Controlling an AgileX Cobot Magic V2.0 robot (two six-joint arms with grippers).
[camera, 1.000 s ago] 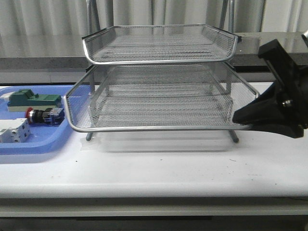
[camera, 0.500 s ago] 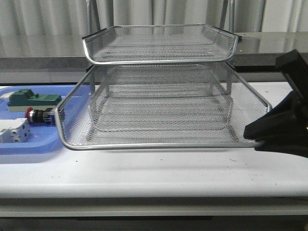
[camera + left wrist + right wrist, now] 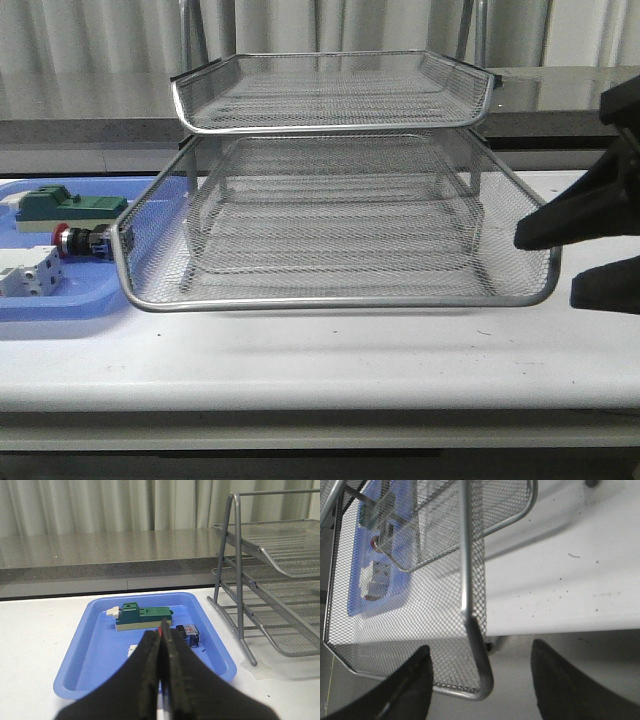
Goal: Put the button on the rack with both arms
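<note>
The button (image 3: 80, 240), red-headed with a blue-black rear block, lies in the blue tray (image 3: 60, 305), half behind the mesh corner of the rack's drawn-out middle tier (image 3: 330, 302). The rack (image 3: 330, 125) stands mid-table. My right gripper (image 3: 548, 268) is open, its fingers either side of that tier's front right corner. In the right wrist view the rim corner (image 3: 481, 672) sits between the spread jaws of the right gripper (image 3: 481, 647), touching neither. My left gripper (image 3: 161, 630) is shut and empty, hovering before the button (image 3: 189, 632), whose red head is mostly hidden behind the fingertips.
A green block (image 3: 70, 207) and a white terminal block (image 3: 25, 272) share the blue tray with the button. The rack's upright legs (image 3: 239, 580) stand just beside the blue tray (image 3: 75, 645). A grey ledge and curtains run behind the table.
The middle tier slid out toward the table's front with the right gripper shut on its rim. That gripper has now opened and let go of the rim.
</note>
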